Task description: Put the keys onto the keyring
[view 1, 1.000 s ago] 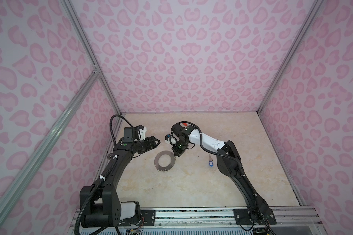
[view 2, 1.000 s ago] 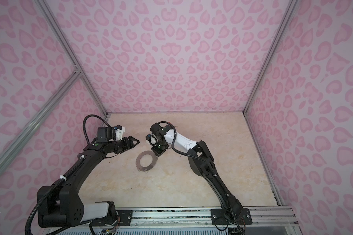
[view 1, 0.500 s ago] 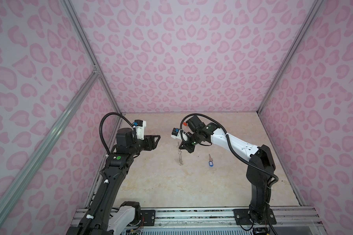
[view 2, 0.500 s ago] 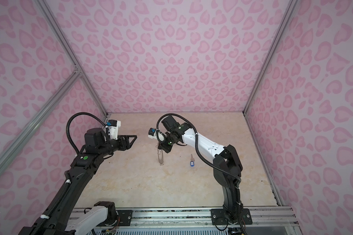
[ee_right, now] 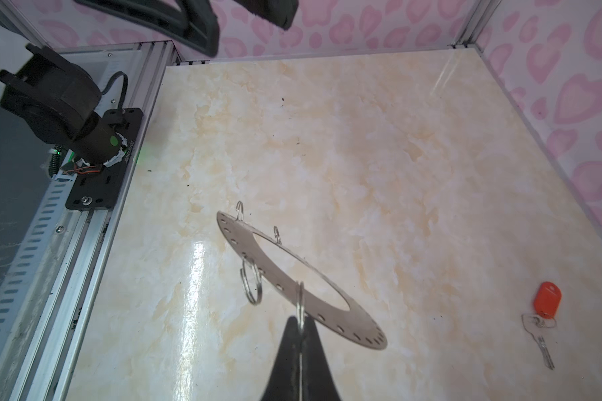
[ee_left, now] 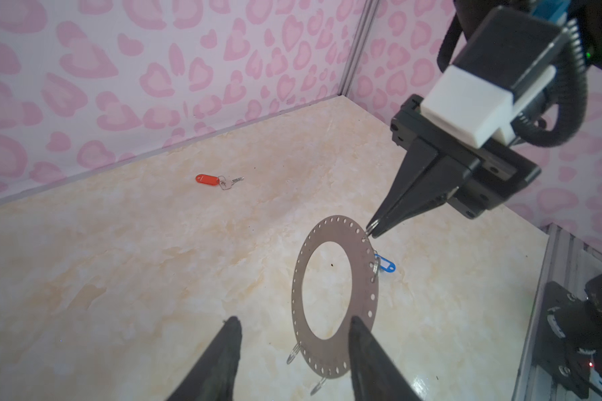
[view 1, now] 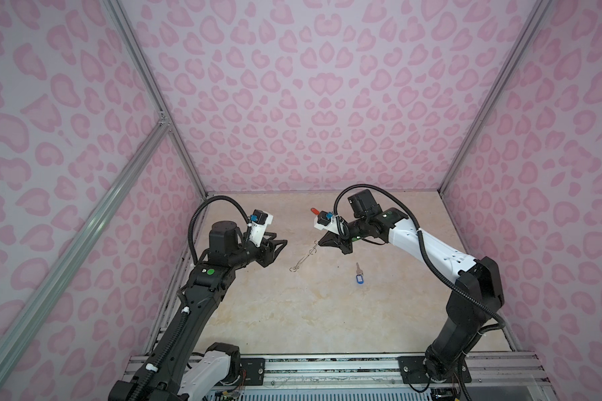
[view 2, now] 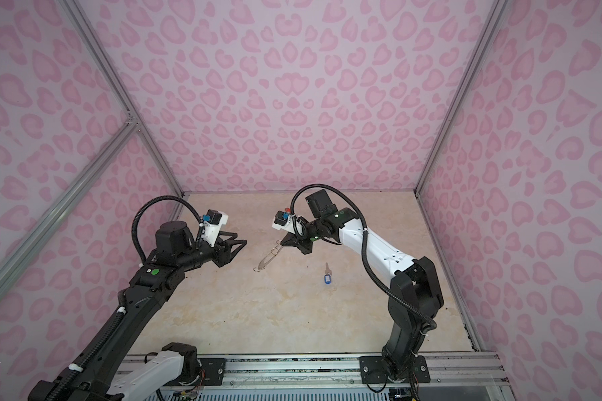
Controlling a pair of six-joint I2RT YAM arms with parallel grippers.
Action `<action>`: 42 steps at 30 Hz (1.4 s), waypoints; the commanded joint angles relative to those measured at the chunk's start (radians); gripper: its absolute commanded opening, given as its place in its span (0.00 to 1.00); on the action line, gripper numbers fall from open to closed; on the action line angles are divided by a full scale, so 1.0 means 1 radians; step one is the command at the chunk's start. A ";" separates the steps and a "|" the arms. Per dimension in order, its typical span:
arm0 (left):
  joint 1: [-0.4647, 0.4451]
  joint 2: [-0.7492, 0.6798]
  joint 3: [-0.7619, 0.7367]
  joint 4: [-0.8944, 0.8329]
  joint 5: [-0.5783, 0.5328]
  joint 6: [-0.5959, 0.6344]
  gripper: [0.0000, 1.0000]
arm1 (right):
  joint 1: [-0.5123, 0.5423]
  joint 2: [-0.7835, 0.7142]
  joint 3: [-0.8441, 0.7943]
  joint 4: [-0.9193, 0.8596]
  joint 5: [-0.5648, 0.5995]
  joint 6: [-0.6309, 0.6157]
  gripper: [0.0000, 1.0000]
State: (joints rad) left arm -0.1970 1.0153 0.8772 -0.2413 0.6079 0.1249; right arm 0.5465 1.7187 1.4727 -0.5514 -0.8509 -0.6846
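We see the right tool pinched shut on one thin wire loop at the rim of the keyring. The keyring hangs clear of the surface, above its middle and between the two arms. The left tool is empty, its jaws partly apart. In the left wrist view they straddle the ring's lower edge, and we cannot tell if either one touches it.

Neither key is on the ring yet. The red key lies near the back edge of the surface. The blue key lies between the middle and the right edge.

The main risk, we judge, is the hold itself. A flat disc hanging from one wire loop can swing or pivot, so a jaw meeting its edge off-centre could push it aside instead of catching it. The loop could also slip from the pinch and drop the ring. If both tools come to hold the ring, neither will be free to fetch a key.

We can read no brand or writing. The tags look blank, and small print on the left arm's base is too blurred to read.
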 commanded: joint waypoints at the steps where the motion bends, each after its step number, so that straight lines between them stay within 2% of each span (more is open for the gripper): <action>1: -0.022 0.014 -0.007 0.049 0.094 0.174 0.45 | -0.024 -0.039 -0.096 0.181 -0.165 -0.023 0.00; 5: -0.072 0.049 0.019 0.057 0.115 0.264 0.41 | -0.042 -0.077 -0.174 0.305 -0.276 -0.023 0.00; 14: -0.180 0.072 0.031 0.074 0.088 0.406 0.40 | -0.033 -0.110 -0.202 0.319 -0.303 -0.028 0.00; 23: -0.248 0.068 0.017 0.124 0.041 0.406 0.37 | -0.013 -0.136 -0.219 0.333 -0.302 -0.021 0.00; 26: -0.267 0.073 0.020 0.131 0.024 0.407 0.30 | -0.005 -0.138 -0.222 0.344 -0.298 -0.009 0.00; 42: -0.294 0.089 0.005 0.181 0.004 0.391 0.25 | 0.009 -0.143 -0.235 0.397 -0.306 0.023 0.00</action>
State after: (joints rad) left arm -0.4881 1.1011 0.8875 -0.1020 0.6086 0.5190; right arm 0.5495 1.5761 1.2430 -0.1848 -1.1351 -0.6727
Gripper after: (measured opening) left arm 0.253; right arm 0.048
